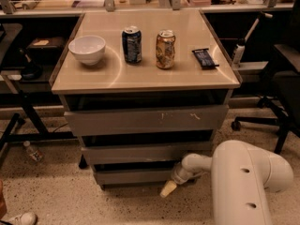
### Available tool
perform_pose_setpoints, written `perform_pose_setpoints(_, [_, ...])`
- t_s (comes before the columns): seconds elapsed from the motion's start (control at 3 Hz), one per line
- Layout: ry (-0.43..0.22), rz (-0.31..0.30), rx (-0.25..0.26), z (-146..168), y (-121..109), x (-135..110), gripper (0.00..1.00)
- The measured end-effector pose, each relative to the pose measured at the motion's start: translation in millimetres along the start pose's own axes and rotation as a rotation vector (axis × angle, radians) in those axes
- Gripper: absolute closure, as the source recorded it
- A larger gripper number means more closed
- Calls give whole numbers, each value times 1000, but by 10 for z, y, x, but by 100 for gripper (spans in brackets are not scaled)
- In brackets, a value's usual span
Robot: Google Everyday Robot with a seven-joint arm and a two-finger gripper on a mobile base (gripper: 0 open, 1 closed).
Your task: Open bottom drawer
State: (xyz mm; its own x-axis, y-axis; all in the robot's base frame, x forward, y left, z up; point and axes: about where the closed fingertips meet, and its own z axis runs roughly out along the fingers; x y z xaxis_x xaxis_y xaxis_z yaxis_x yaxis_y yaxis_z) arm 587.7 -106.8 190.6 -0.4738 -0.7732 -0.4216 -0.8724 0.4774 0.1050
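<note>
Grey bottom drawer [131,176], pincer [168,189] at lower edge

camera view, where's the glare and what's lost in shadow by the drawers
Camera view: warm light leaves curved glare arcs on the beige tabletop near the white ceramic bowl; the gaps above the grey drawer fronts are black shadow, hiding interiors; the narrow grey bottom drawer is dim, with the cream-tipped gripper low at its right end.
</note>
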Motion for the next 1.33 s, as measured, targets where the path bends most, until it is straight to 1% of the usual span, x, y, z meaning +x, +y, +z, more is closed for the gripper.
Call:
perform_pose_setpoints(0.67, [36,-17,-26,128,8,62,0])
perform_pose_setpoints(1.0, [59,-18,-54,154,99,119,0])
perform_pose_setpoints(1.33, [116,-6,-124,83,446,318,0])
